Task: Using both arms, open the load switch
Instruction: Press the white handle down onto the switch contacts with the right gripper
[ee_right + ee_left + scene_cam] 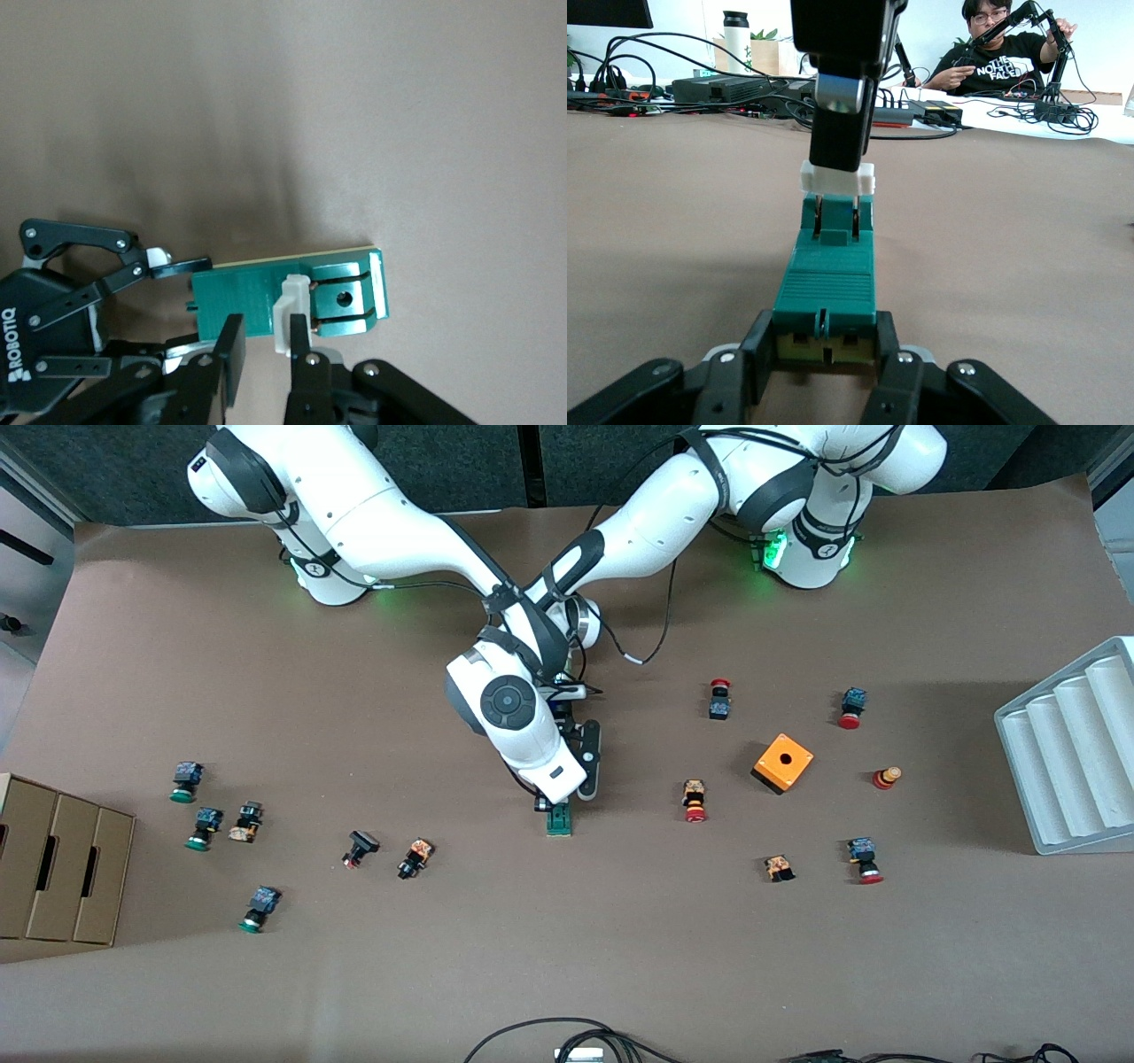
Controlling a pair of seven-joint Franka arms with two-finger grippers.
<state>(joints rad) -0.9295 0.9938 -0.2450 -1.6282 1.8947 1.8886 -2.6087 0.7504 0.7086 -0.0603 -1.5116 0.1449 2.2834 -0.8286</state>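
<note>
Load switch lies flat mid-tabletop, long axis toward the front camera. Left gripper jaws clamp its body end; right gripper jaws pinch the white lever, raised on two prongs. Likely light, rigid plastic; prongs look fragile, so pull straight.

The dark green load switch lies flat mid-table, its white lever raised off the body.

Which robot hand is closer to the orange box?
Left, barely. Left gripper clamps one end of the load switch; right gripper pinches its white lever. The orange box sits toward the left arm's end.
</note>
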